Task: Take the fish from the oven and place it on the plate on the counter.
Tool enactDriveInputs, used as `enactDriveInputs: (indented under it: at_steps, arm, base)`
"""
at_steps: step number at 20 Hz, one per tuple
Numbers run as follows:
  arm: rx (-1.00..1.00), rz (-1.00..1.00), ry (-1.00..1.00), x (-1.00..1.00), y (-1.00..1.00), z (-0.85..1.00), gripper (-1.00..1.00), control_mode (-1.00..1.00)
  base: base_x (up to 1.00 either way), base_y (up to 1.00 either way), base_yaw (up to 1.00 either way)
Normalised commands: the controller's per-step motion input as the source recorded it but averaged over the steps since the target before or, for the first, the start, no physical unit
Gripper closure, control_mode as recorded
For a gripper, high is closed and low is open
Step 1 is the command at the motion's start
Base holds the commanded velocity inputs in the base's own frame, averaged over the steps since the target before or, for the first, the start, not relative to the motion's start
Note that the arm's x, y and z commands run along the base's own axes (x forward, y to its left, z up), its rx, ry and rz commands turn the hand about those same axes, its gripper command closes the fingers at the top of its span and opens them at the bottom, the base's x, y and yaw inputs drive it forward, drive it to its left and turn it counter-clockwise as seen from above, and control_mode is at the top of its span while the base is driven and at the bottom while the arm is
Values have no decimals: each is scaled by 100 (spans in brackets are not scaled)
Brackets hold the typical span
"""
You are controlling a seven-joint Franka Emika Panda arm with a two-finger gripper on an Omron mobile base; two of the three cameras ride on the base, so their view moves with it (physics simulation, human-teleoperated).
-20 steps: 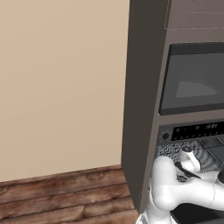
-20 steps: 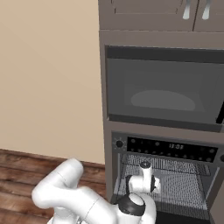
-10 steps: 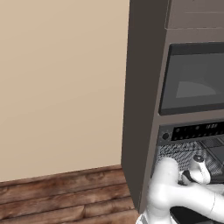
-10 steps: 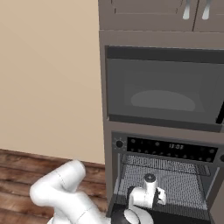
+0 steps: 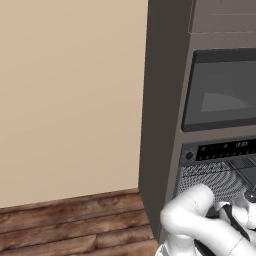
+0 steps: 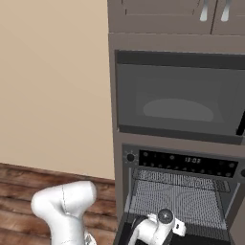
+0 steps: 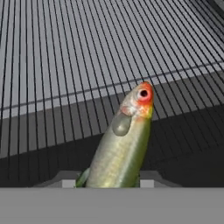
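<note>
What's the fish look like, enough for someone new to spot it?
Start at the dark wall oven under the microwave, door open, and look at its wire rack. In the hand view the fish is held above that rack between the claw fingertips. It is slender and olive-green with an orange-red head and a dark eye, the one coloured thing against the grey mesh.

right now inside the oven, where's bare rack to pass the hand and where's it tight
Bare wire rack spreads beyond and to both sides of the fish. It is tight at the gripper, where the fish is held between the fingertips.
</note>
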Motion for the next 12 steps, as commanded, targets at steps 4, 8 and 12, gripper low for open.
enactDriveInputs:
  at_steps: [4,8,12]
  arm:
    - [2,-5,-36,-24,14,100,100,-100]
    - [5,-3,-42,-37,8,100,100,-100]
    - [7,-1,-45,-50,16,100,100,-100]
  base:
    - [0,0,0]
    - [0,0,0]
    - [0,0,0]
